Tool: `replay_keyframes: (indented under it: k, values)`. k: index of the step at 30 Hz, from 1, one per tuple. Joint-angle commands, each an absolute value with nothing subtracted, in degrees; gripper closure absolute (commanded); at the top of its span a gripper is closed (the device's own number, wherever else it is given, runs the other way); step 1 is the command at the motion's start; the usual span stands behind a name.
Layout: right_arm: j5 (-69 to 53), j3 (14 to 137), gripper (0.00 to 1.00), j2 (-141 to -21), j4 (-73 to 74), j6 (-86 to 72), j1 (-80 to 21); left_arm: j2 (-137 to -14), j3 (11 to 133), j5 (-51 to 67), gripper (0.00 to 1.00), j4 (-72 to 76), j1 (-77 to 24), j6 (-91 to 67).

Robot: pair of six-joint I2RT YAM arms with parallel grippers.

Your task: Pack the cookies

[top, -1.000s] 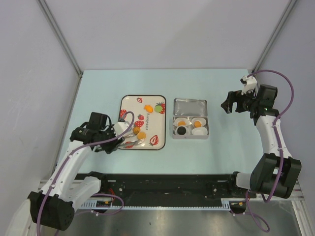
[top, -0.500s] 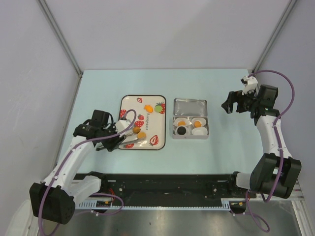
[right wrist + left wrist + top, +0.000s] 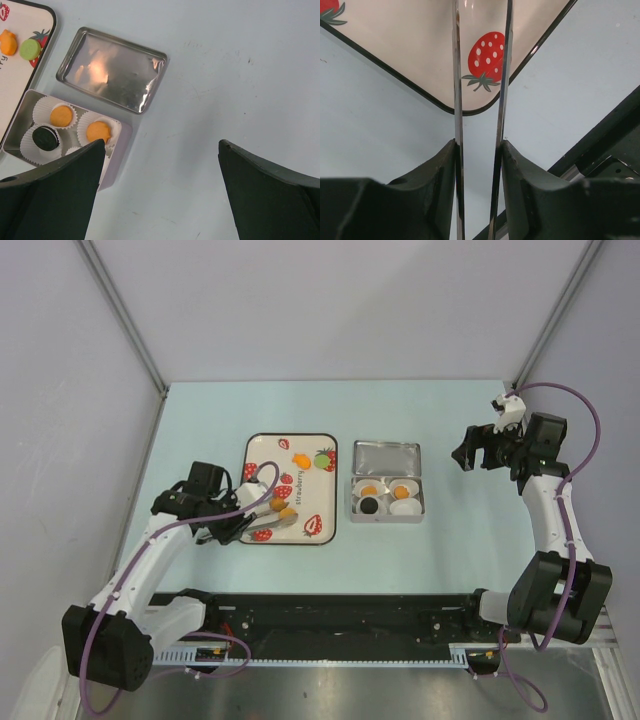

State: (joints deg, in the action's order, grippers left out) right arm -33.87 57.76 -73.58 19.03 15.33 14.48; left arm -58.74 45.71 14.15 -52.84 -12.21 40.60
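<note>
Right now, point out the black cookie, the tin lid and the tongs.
black cookie (image 3: 45,138): right wrist view, centre of its top.
tin lid (image 3: 111,70): right wrist view, middle of its shiny inside.
tongs (image 3: 457,75): left wrist view, the left metal blade.

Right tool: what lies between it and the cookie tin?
Only bare table, seen in the top view; the right tool is open, clear of the tin.

The pale blue desk carries three things directly. A white strawberry-print tray with a black rim lies flat, its near corner just ahead of the left tool. Between the two tools sits a shallow open tin. Its silver lid lies hollow side up just behind it, to the right tool's left.
</note>
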Motion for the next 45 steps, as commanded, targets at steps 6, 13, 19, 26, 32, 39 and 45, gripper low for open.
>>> replay_keyframes:
  k: [6, 13, 19, 26, 32, 39, 45]
  values:
    - [-34.1, 57.7, 0.0, -72.4, 18.5, 16.3, 14.9, -57.7, 47.8, 16.8, 0.76, -52.1, -12.1, 41.6]
    - [-34.2, 57.7, 0.0, -72.5, 18.5, 16.3, 14.9, -57.6, 50.7, 21.3, 0.83, -52.0, -12.1, 40.3]
    - [-34.3, 57.7, 0.0, -72.4, 18.5, 16.3, 14.9, -59.0, 54.8, 27.7, 0.84, -51.2, -12.8, 37.9]
    - [-34.1, 57.7, 0.0, -72.4, 18.5, 16.4, 14.9, -63.1, 61.5, 29.4, 0.85, -46.2, -20.8, 32.1]
    - [-33.7, 57.7, 0.0, -72.9, 18.5, 16.7, 14.9, -70.3, 68.4, 26.5, 0.85, -42.1, -31.7, 29.3]
    - [-33.5, 57.8, 0.0, -72.9, 18.6, 16.9, 14.9, -81.7, 77.6, 25.0, 0.87, -39.3, -39.6, 29.3]
    - [-33.7, 57.8, 0.0, -73.0, 18.5, 17.0, 15.0, -89.3, 82.3, 23.4, 0.89, -37.8, -43.4, 30.4]
